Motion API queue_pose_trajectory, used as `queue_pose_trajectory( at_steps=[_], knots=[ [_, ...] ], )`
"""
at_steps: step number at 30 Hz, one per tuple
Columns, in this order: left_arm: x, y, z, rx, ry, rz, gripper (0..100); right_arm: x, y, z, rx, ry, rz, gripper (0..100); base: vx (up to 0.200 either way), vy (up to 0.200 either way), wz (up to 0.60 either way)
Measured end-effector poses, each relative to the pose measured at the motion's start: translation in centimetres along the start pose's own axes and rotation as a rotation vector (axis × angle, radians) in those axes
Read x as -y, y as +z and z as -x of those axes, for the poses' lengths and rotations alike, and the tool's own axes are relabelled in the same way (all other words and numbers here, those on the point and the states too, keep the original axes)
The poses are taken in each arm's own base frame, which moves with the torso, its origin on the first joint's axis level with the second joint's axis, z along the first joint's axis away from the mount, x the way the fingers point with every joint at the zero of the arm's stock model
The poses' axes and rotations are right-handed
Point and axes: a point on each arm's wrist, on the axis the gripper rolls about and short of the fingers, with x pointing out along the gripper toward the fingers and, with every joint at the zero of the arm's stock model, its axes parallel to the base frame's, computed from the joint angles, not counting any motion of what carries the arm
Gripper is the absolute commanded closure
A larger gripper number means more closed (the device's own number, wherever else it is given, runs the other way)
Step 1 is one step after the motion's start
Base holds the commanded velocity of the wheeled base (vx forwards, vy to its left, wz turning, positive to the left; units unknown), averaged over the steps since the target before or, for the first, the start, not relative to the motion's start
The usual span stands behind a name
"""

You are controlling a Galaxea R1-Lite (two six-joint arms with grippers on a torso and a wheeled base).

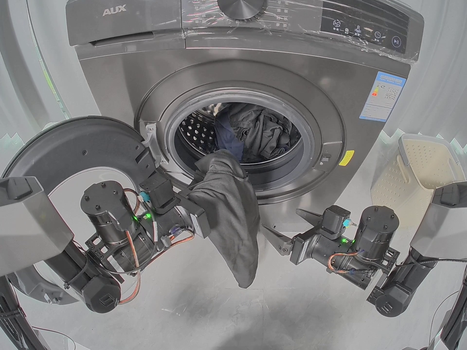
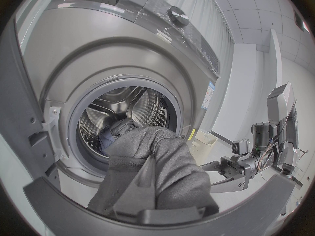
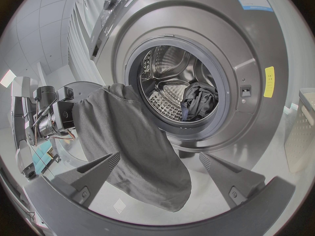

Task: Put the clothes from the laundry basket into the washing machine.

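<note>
Left gripper [image 1: 197, 198] is clamped on a grey garment [image 1: 233, 219] at centre of the head frame, just under the lower left lip of the washer [image 1: 146, 69] mouth. Only the garment's top fold reaches the seal [image 1: 170, 137]; the long remainder hangs below the mouth toward the floor [image 1: 194, 307]. Right gripper [image 1: 282, 221] sits low and right of centre, fingers spread, nothing held. A dark bundle [image 1: 260, 132] lies inside the drum [image 1: 197, 132]. The basket [image 1: 423, 171] stands at the right edge, the open door [image 1: 73, 147] at left. Risks, as judged: most of the cloth's weight is outside the drum, so a release here would likely let it slide off the lip to the floor. A shallow push could leave the tail draped over the seal, where the door would trap it. The fold could also drag on the seal or catch near the hinge beside the left gripper. The right gripper is close to the hanging tail and could snag it if it moves across. The right wrist view also gives the full hanging length and confirms the spread, empty fingers. The left wrist view alone shows the cloth bunched over a finger [image 2: 141, 184] and the line into the drum. Whether the basket holds more clothes cannot be told
</note>
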Motion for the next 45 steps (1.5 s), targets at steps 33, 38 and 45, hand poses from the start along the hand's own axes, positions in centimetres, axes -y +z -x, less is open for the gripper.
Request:
queue_pose_trajectory(
  at_steps=[33,38,45],
  knots=[
    [3.7,-2.2,-3.8,0.010,-0.068,0.029,100,-3.0,-0.6,3.7,-0.082,0.124,0.044,0,0.048,0.000,0.00],
    [3.1,-3.8,-6.2,0.022,-0.054,0.039,100,-3.0,-0.5,3.9,-0.079,0.125,0.044,0,0.000,0.000,0.00],
    [1.3,-4.9,-10.0,0.092,-0.014,0.044,100,-2.9,-0.5,4.2,-0.084,0.123,0.044,0,0.000,0.000,0.00]
  ],
)
